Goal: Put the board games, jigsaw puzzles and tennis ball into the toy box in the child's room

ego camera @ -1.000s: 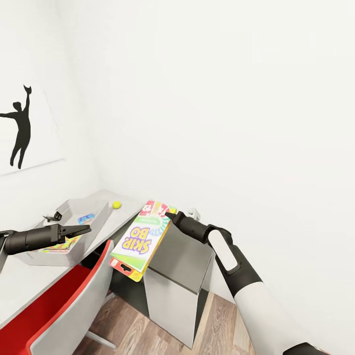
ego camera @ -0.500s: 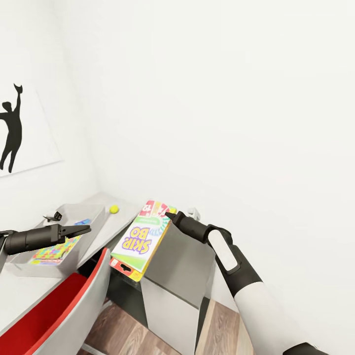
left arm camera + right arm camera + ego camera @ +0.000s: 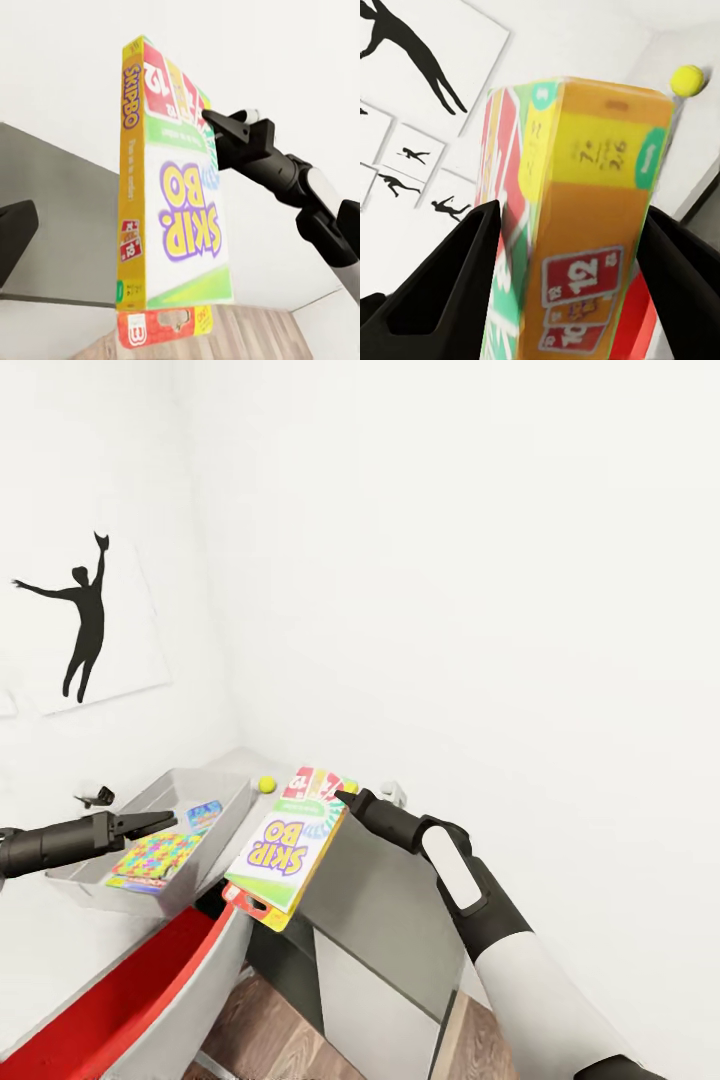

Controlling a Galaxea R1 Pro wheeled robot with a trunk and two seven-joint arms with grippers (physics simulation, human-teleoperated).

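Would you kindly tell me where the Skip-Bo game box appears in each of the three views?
Head view: Skip-Bo box at lower centre, beside the toy box.
Left wrist view: box upright at centre.
Right wrist view: box end between the fingers.
Shared landmark: the right pincer gripping it.

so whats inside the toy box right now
In the toy box, a jigsaw puzzle lies flat on a board game, with another colourful piece behind it. The near wall hides the floor's front edge.

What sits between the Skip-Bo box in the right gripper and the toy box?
In the head view, table top separates the Skip-Bo box in the right gripper from the toy box; a yellow ball lies there.
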